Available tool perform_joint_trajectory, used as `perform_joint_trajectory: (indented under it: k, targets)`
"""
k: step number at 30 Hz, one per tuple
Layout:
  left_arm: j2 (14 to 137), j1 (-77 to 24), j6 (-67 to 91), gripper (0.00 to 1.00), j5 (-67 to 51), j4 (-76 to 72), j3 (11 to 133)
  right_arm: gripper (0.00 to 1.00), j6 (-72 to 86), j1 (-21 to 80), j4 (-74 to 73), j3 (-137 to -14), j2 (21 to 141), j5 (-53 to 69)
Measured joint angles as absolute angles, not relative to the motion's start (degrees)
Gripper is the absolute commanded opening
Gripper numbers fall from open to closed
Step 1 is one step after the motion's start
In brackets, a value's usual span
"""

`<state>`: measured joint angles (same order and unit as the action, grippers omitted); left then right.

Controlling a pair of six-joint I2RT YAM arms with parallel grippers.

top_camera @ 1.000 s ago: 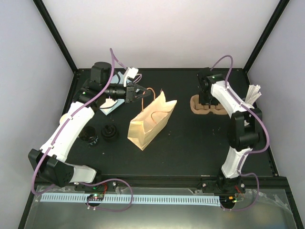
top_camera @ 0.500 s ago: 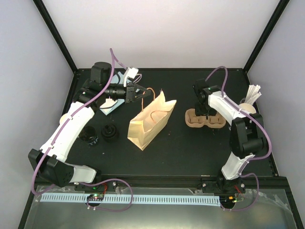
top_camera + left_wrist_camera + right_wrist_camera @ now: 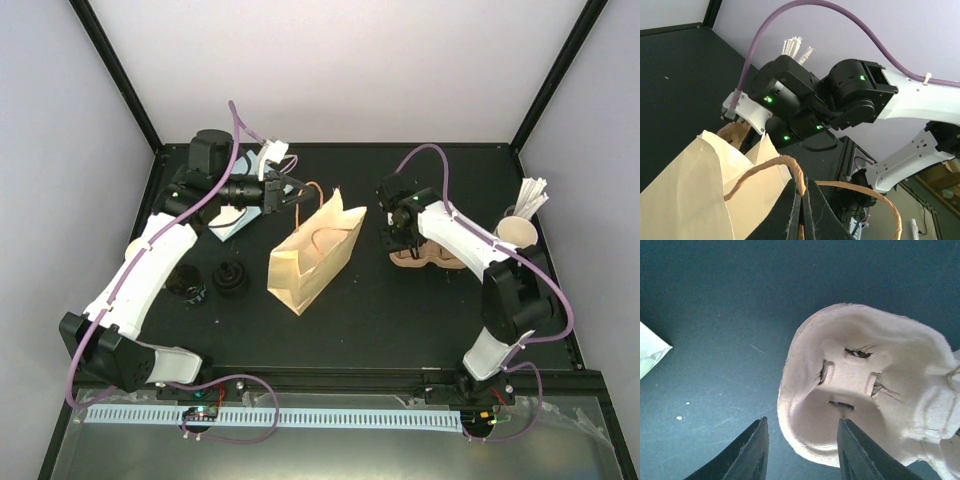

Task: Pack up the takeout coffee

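Observation:
A small cream-beige cup, the takeout coffee (image 3: pixel 134 247), peeks out at the table's left edge, mostly hidden behind my left arm. A tan paper bag (image 3: pixel 310 255) lies in the middle. My left gripper (image 3: pixel 297 196) is shut on the bag's rope handle (image 3: pixel 795 172), holding it up above the bag (image 3: pixel 695 195). My right gripper (image 3: pixel 398 232) hovers at the left end of the brown pulp carrier (image 3: pixel 428 255). In the right wrist view the gripper (image 3: pixel 802 452) is open, and the carrier's rim (image 3: pixel 805 440) sits between its fingers without being pinched.
Two black lids (image 3: pixel 186 284) (image 3: pixel 230 278) lie left of the bag. A stack of cups with white sticks (image 3: pixel 520 222) stands at the right edge. A pale round piece on a light-blue sheet (image 3: pixel 230 217) lies under my left arm. A bag corner (image 3: pixel 650 355) shows left of the carrier.
My right arm has swung left toward the bag, and the pulp carrier has shifted left and nearer with it. The left gripper and the bag have stayed put.

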<state>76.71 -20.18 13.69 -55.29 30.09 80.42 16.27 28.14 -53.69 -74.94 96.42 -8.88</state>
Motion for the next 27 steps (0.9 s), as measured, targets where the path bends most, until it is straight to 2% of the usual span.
perform_joint_trajectory:
  k: [18,24,27]
  targets:
    - [75.4,-18.5,13.7,0.02,-53.1,30.0,80.1,0.24,14.5,28.9,-52.4,-73.4,99.2,-5.4]
    - [75.4,-18.5,13.7,0.02,-53.1,29.9,80.1,0.23,14.3,29.0,-52.4,-73.4,100.3,-5.4]
    - [75.4,-18.5,13.7,0.01,-53.1,30.0,80.1,0.19,14.2,29.0,-52.4,-73.4,100.7,-5.4]
